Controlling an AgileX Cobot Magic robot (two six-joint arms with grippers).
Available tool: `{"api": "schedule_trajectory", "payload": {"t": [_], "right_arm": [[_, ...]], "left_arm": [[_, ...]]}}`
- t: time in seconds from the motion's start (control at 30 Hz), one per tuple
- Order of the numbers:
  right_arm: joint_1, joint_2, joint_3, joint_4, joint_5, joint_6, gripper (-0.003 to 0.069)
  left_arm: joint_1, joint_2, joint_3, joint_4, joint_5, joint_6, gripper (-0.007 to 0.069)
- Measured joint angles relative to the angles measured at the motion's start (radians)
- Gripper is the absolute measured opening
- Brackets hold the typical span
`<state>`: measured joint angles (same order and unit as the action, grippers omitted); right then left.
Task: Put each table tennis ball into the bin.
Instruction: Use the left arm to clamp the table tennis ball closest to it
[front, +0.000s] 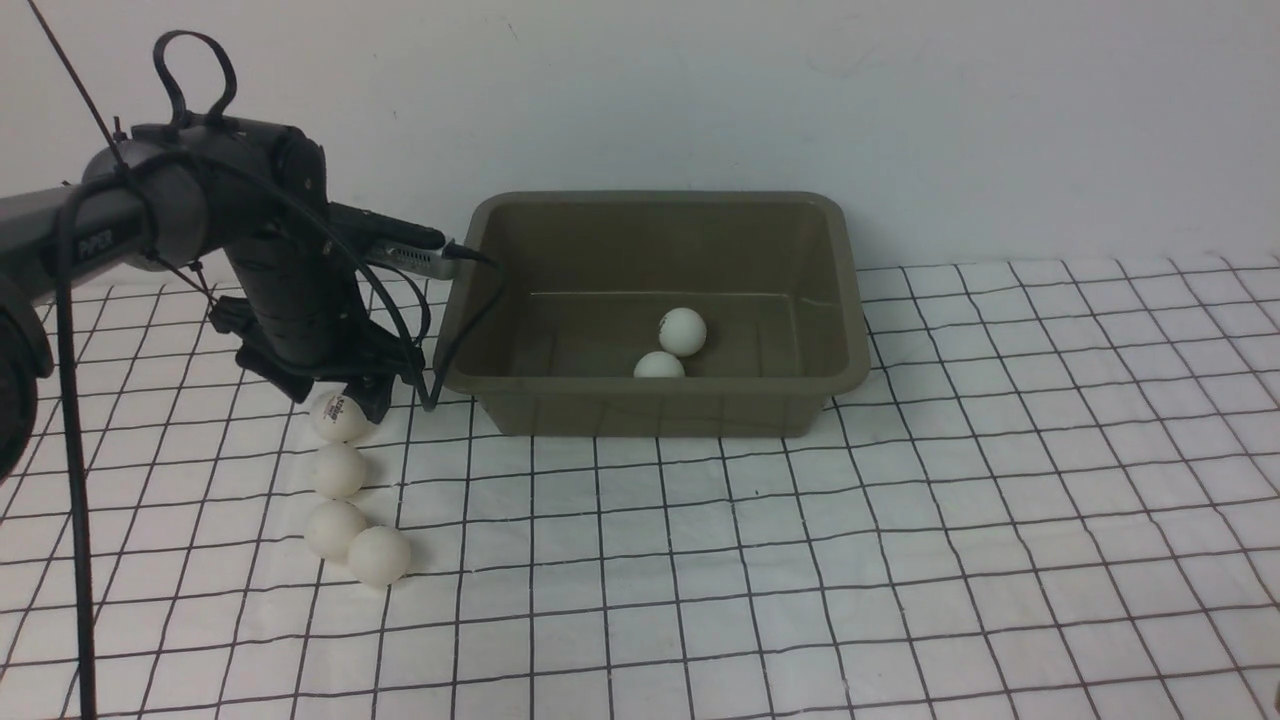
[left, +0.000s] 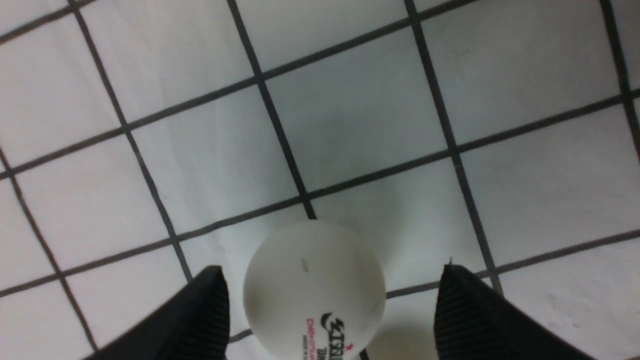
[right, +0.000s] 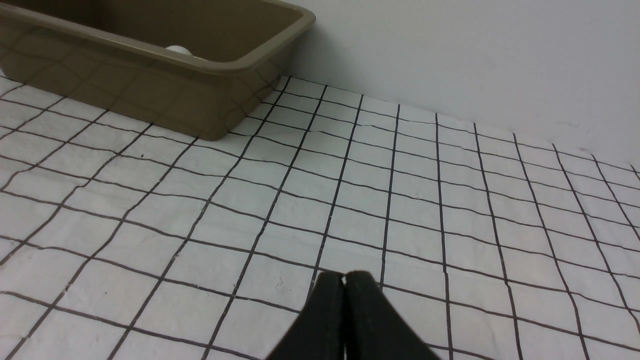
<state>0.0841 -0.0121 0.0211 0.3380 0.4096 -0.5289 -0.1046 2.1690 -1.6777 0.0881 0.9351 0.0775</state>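
Note:
The olive-brown bin (front: 655, 198) stands at the back middle of the table with two table tennis balls (front: 682, 331) (front: 659, 366) inside. To its left, my left gripper (front: 340, 400) hangs low and open over a white ball with a printed logo (front: 340, 416). In the left wrist view that ball (left: 315, 290) lies on the cloth between the fingers (left: 207, 310), with a gap on both sides. Three more balls (front: 338, 470) (front: 334, 528) (front: 379, 555) lie in a line in front of it. My right gripper (right: 344, 276) is shut on nothing, held well above the table.
A white cloth with a black grid (front: 900, 560) covers the table, and a white wall rises right behind the bin. The left arm's black cable (front: 470, 320) hangs beside the bin's left wall. The right arm does not show in the front view.

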Motion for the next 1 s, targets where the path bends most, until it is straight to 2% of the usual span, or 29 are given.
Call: {"api": "schedule_trajectory", "payload": {"t": [0.3, 0.43, 0.5, 0.57, 0.77, 1.0], "right_arm": [[0.0, 0.0, 0.0, 0.0, 0.0, 0.0, -0.0018], [0.0, 0.0, 0.0, 0.0, 0.0, 0.0, -0.0018], [0.0, 0.0, 0.0, 0.0, 0.0, 0.0, -0.0018], [0.0, 0.0, 0.0, 0.0, 0.0, 0.0, -0.0018], [0.0, 0.0, 0.0, 0.0, 0.0, 0.0, -0.0018], [0.0, 0.0, 0.0, 0.0, 0.0, 0.0, -0.0018]], "left_arm": [[0.0, 0.031, 0.0, 0.004, -0.006, 0.0, 0.0486], [0.0, 0.042, 0.0, 0.005, -0.019, 0.0, 0.0424], [0.0, 0.048, 0.0, 0.005, -0.024, 0.0, 0.0364], [0.0, 0.049, 0.0, 0.012, -0.025, -0.001, 0.0353], [0.0, 0.043, -0.001, 0.125, -0.019, -0.049, 0.0353], [0.001, -0.007, -0.061, 0.246, 0.062, -0.116, 0.0353]]}}
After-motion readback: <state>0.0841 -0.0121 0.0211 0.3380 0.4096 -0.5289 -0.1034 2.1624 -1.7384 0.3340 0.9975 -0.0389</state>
